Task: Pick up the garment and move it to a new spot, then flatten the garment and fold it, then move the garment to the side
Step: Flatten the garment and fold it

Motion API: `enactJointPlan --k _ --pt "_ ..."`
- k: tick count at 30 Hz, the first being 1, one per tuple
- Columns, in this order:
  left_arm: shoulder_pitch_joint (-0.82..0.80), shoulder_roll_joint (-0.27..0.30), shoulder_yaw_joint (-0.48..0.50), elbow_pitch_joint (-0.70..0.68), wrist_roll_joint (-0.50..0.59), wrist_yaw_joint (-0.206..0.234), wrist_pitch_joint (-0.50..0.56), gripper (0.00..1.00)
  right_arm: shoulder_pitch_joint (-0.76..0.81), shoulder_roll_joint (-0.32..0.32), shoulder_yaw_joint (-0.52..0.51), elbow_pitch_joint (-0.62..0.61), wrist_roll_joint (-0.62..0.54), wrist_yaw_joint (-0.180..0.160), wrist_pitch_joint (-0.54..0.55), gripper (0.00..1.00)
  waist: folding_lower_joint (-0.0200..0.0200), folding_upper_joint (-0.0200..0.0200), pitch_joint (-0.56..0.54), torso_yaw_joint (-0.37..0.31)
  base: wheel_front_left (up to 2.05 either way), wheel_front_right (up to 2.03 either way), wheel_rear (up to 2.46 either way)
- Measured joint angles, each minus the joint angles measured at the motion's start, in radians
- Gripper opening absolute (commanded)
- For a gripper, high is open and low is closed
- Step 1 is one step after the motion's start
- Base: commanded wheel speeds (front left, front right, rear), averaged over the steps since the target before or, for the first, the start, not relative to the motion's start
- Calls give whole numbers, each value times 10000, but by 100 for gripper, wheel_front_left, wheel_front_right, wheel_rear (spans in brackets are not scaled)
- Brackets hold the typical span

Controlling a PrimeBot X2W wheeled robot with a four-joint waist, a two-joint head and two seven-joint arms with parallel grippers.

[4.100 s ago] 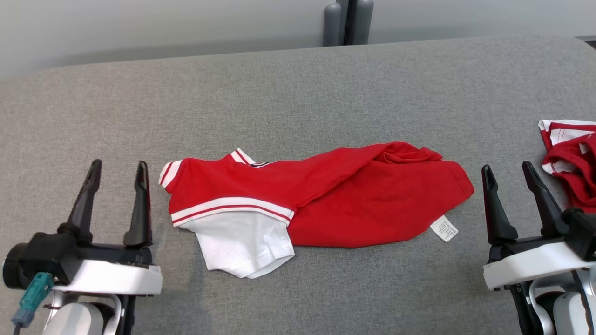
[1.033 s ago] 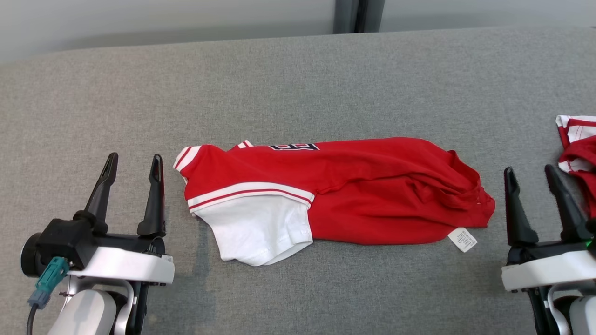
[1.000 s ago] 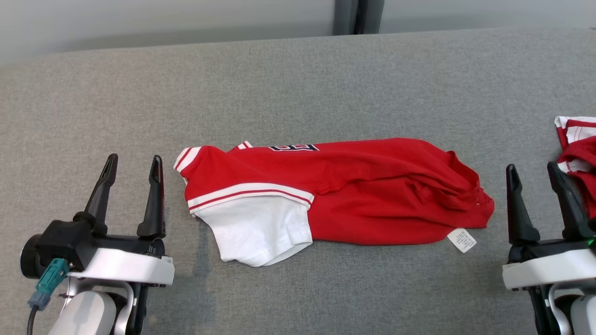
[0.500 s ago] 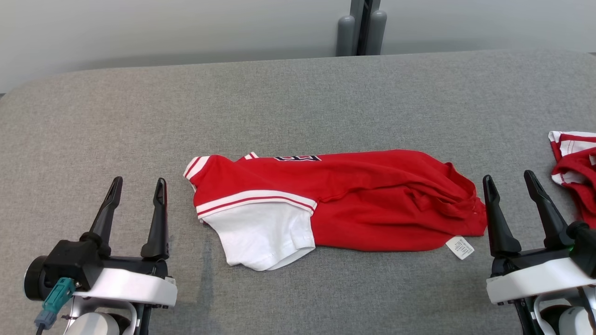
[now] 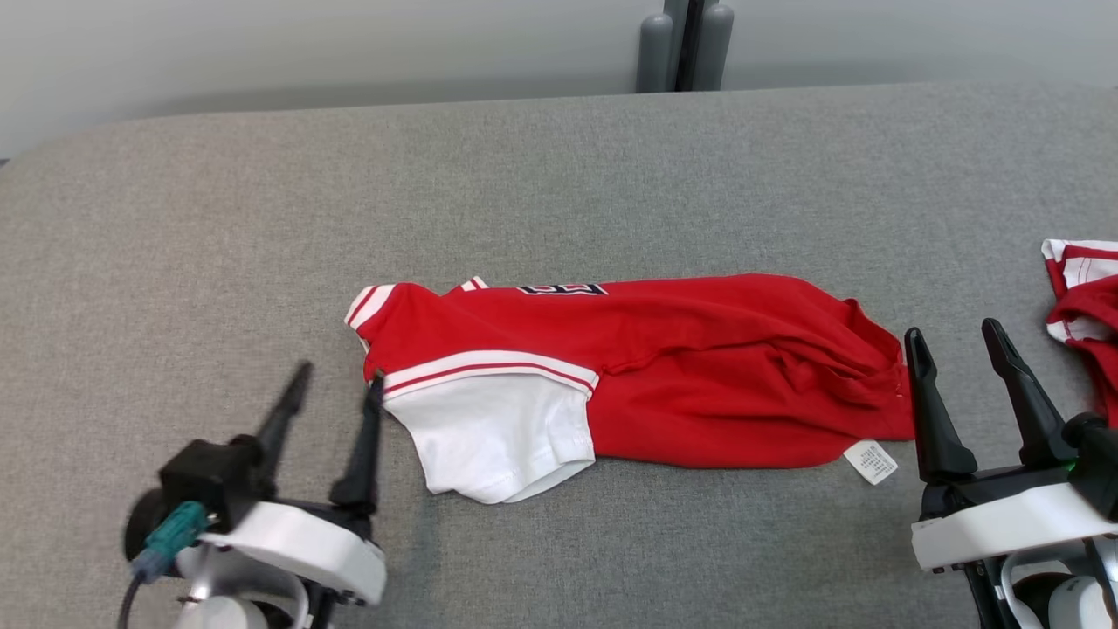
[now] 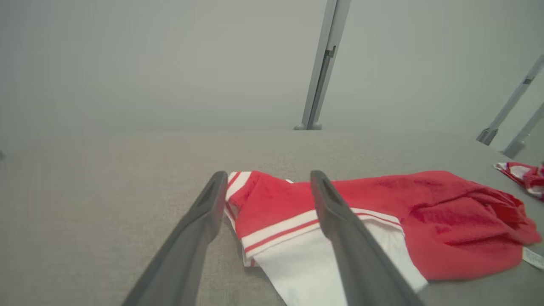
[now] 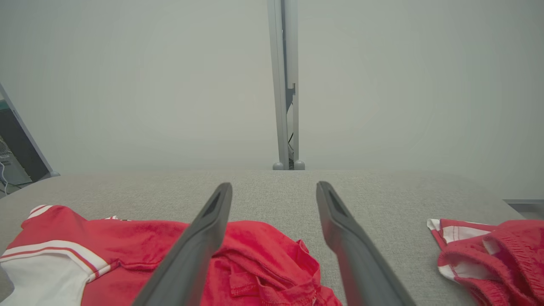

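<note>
- Since we're reading from the left, how does the left gripper (image 5: 339, 377) stand?
- Its fingers are spread wide with nothing between them, and it tilts toward the garment (image 5: 699, 384). The inner fingertip sits just beside the garment's striped edge, and the white sleeve (image 5: 498, 437) lies just to that finger's right. My guess is that it's lining up on this end for a pinch.
- And the garment itself?
- It's stretched between the two tools on the grey padded surface (image 5: 559, 175), bunched and half doubled over, not yet flat. Its care label (image 5: 871, 461) pokes out just left of the right gripper (image 5: 952, 332).
- And that one?
- Also spread and empty. Its inner finger is right at the rumpled hem, though I can't tell whether it's touching. One tool per end would suit a two-handed lift. A second red garment (image 5: 1083, 323) lies just off its outer finger and is probably best avoided.
</note>
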Motion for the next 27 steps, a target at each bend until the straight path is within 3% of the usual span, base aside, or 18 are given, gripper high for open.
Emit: enactJointPlan --k 3,8,15,17,18,27 --pt "15 -159 -535 424 -589 -420 1074 100 -24 8 40 42 -10 0 2 100 0 1 210 -25 0 0 0" --pt "340 -405 -932 989 -1371 -623 2280 100 -66 19 100 155 -2 0 -40 100 0 0 471 -111 0 0 0" --pt "260 -433 -920 1384 -1885 -947 2625 100 -174 46 127 282 58 0 -104 100 0 0 824 -209 0 0 0" --pt "196 -462 -940 1400 -1987 -1093 2594 14 -217 50 117 322 81 0 -105 100 0 0 872 -253 0 0 0" --pt "196 -462 -940 1400 -1987 -1093 2594 0 -217 50 117 322 81 0 -105 100 0 0 872 -253 0 0 0" --pt "-15 -234 -897 1429 -1937 -1124 2685 0 -81 71 -56 1085 550 0 518 100 0 0 954 -291 0 0 0"
